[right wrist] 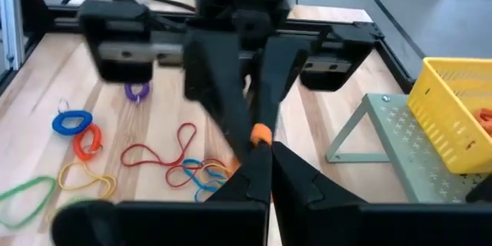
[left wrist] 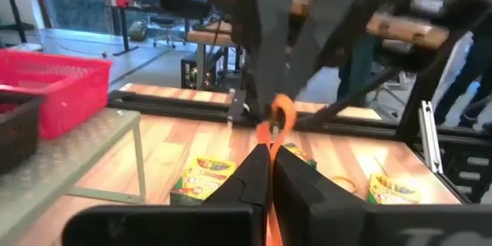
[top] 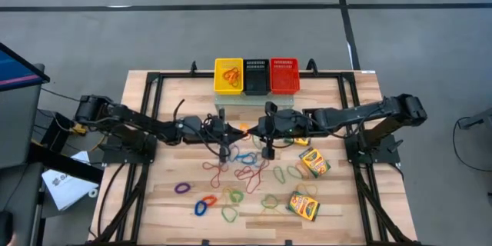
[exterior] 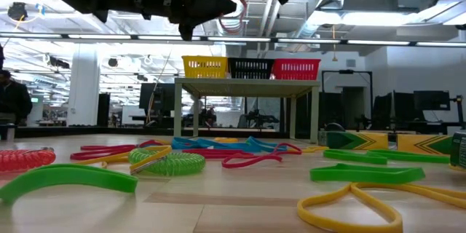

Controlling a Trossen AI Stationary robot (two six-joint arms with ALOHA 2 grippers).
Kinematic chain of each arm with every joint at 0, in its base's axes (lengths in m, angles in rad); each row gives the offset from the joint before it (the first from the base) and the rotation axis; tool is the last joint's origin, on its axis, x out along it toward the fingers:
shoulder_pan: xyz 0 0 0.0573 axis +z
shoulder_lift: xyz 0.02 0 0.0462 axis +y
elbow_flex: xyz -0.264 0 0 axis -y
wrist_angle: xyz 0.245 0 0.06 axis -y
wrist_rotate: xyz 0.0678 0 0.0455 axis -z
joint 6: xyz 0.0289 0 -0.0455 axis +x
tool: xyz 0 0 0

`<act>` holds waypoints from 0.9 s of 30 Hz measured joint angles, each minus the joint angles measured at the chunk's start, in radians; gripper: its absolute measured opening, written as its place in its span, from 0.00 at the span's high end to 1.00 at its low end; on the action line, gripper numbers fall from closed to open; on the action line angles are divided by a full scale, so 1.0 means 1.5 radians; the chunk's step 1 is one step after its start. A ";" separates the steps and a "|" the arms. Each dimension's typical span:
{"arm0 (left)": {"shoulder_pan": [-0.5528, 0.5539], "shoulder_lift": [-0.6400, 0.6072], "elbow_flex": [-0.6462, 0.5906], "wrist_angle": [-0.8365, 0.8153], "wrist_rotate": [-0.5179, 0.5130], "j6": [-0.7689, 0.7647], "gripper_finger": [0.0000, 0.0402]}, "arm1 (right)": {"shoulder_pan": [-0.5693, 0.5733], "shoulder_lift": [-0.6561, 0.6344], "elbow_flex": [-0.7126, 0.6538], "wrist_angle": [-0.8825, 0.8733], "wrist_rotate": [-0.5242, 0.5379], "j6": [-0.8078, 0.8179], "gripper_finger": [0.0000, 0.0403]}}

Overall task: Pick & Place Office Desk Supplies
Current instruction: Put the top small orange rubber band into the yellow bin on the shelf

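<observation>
Two grippers meet nose to nose in front of the yellow basket (top: 227, 75), above the table (top: 154, 200). The left gripper (left wrist: 269, 171) and the right gripper (right wrist: 264, 154) are both closed on one orange band (left wrist: 277, 119), a detail the wrist views and the overhead view reveal. From overhead, other loose bands (top: 231, 175) and crayon boxes (top: 314, 161) lie farther from the basket.
</observation>
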 joint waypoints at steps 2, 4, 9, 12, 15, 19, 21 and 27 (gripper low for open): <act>0.004 -0.024 0.000 -0.017 0.000 0.000 0.99 | 0.006 -0.018 -0.001 -0.003 0.000 -0.021 1.00; 0.012 -0.053 0.000 -0.047 0.001 0.000 1.00 | 0.012 -0.044 0.000 -0.010 0.001 -0.029 0.98; 0.048 -0.131 0.000 -0.112 -0.005 0.011 1.00 | 0.030 -0.124 0.000 -0.038 0.009 -0.071 0.85; 0.076 -0.173 0.000 -0.131 -0.005 0.040 1.00 | 0.040 -0.189 0.000 -0.089 0.040 -0.041 0.76; 0.112 -0.212 0.000 -0.133 -0.003 0.072 1.00 | 0.051 -0.267 -0.001 -0.167 0.069 -0.008 0.73; 0.172 -0.245 0.000 -0.133 -0.002 0.089 1.00 | 0.079 -0.387 -0.051 -0.189 0.134 0.017 0.75; 0.205 -0.249 0.000 -0.133 0.017 0.089 1.00 | 0.094 -0.449 -0.094 -0.179 0.163 0.018 0.77; 0.277 -0.236 0.000 -0.132 0.053 0.078 1.00 | 0.118 -0.611 -0.266 -0.084 0.198 0.047 0.83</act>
